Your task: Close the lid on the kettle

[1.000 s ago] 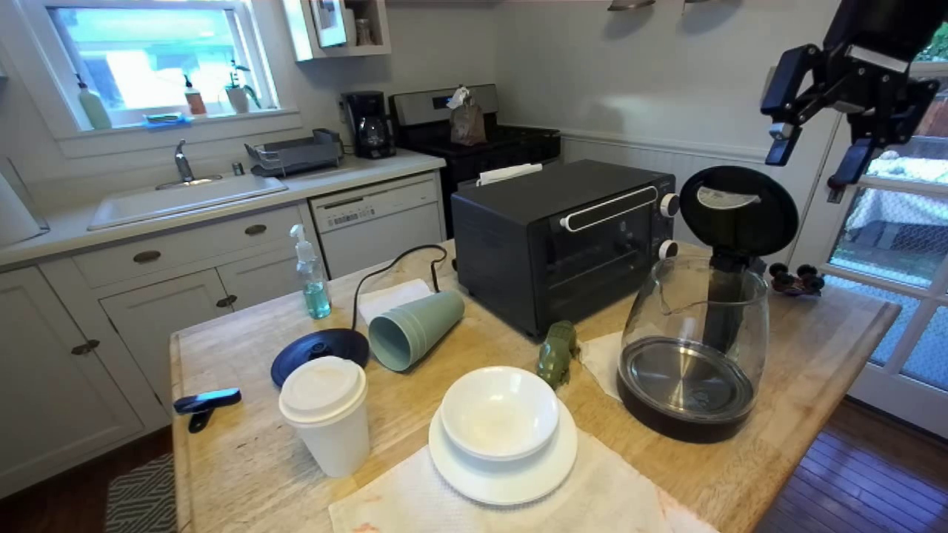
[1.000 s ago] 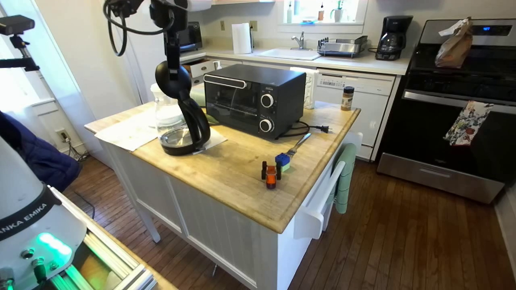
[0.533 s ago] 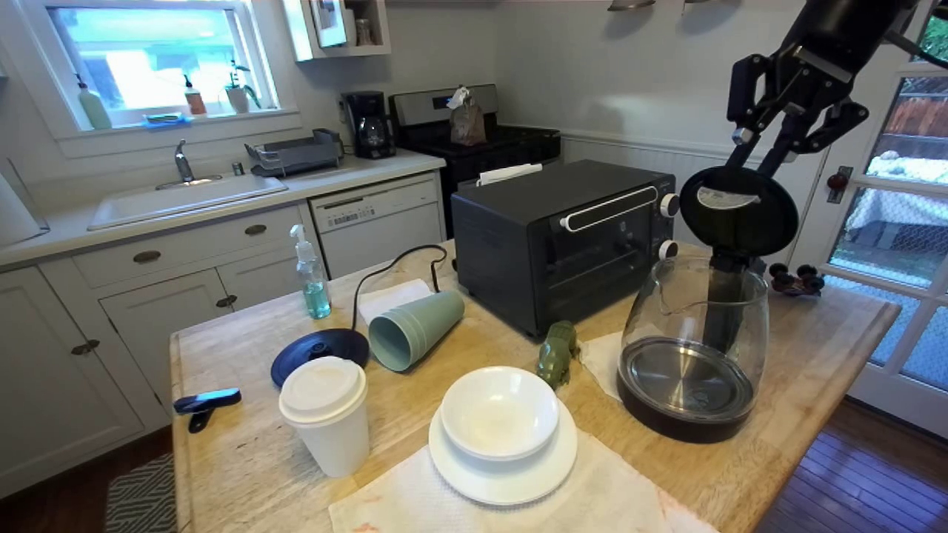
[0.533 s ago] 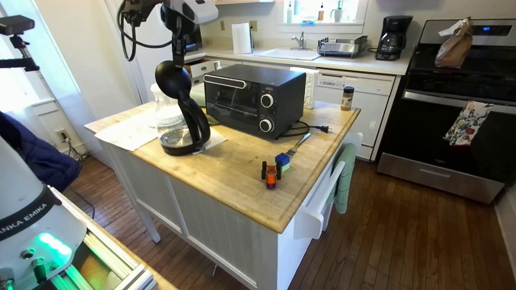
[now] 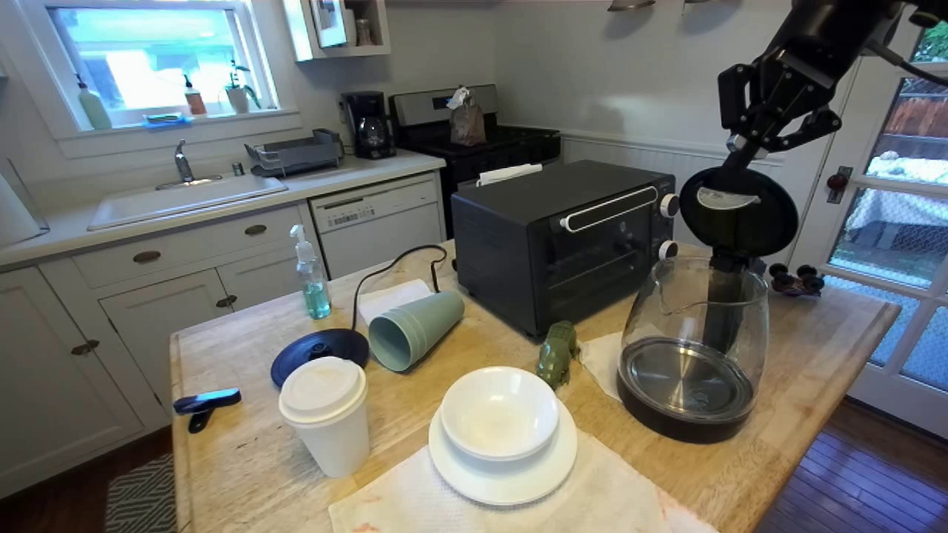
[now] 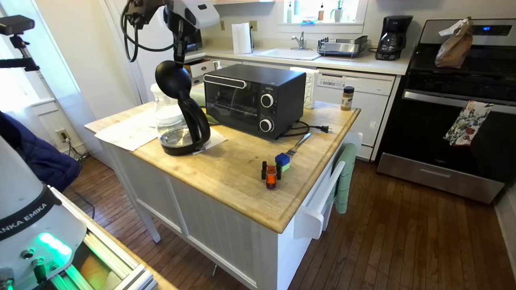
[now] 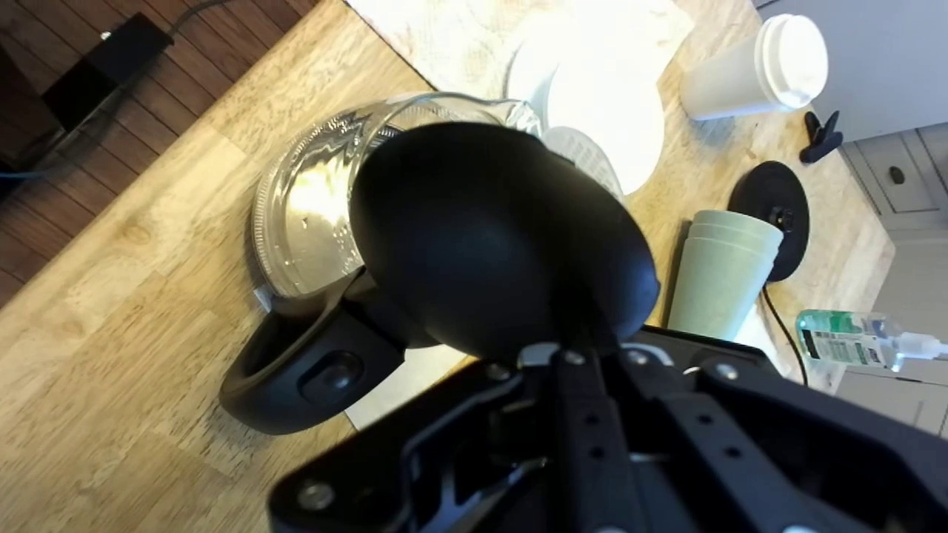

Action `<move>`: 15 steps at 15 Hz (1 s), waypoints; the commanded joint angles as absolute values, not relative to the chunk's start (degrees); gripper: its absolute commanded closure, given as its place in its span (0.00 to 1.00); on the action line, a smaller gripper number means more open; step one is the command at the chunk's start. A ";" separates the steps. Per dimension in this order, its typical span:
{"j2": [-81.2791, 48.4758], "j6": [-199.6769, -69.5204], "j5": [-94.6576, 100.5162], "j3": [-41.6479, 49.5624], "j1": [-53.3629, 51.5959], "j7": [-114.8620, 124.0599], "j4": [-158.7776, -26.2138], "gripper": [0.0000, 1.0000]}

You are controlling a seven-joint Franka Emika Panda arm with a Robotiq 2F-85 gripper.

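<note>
In an exterior view, my gripper, fingers together, sits twelve o'clock from the raised lid; metal floors the kettle.

Home kitchen around me, sink below window, dish rack and coffee maker on counter, stove, white dishwasher

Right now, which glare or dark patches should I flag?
Wrist view: the dishes burn out to flat white; the kettle catches a bright glint; the black lid shows only a faint sheen. Both exterior views: the window glares. In an exterior view, a green light blooms on the robot's base.
</note>
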State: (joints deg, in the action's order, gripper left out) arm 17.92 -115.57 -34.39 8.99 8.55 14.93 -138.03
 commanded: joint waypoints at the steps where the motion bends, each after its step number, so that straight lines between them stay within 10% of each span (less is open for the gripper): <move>1: 16.17 -114.08 -36.42 9.09 7.99 13.95 -136.44 1.00; 15: 13.67 -114.94 -31.37 5.38 7.36 16.50 -137.36 1.00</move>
